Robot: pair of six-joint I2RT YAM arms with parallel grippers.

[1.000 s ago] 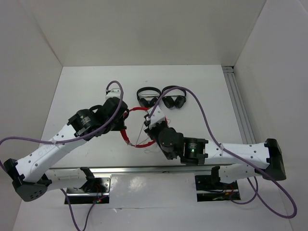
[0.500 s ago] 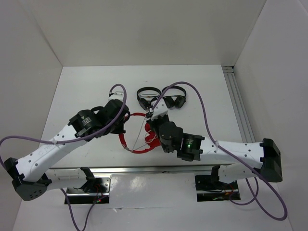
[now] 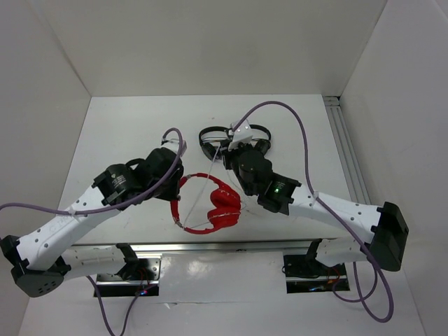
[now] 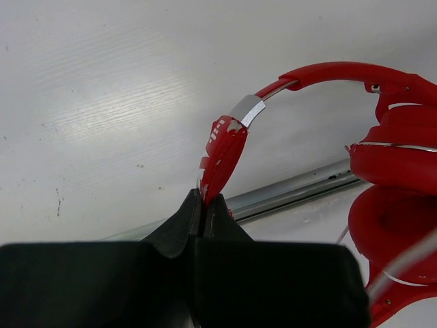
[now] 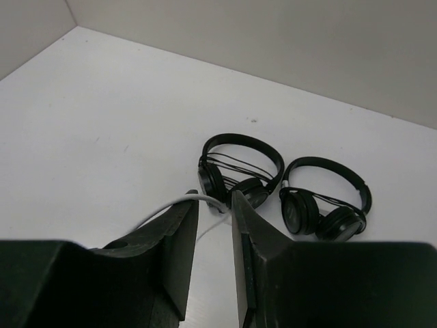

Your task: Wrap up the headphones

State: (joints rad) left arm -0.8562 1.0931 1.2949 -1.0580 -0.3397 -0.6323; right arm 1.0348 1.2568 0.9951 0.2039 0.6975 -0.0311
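The red headphones are held up over the table's front middle, cups together on the right, headband arching left. My left gripper is shut on the red headband; in the left wrist view the jaws pinch the red band, with the cups at the right. My right gripper is above the headphones, near the black ones. In the right wrist view its jaws stand a little apart, and the thin white cable lies across the fingertips, not pinched.
Two small black headphones lie side by side at the back middle, just ahead of the right gripper. A metal rail runs along the near table edge, and another along the right side. White walls surround the table.
My right gripper has moved back from the red headphones toward the black ones, drawing the white cable along. The red headphones have turned, so the cups now show. My left gripper has kept its grip.
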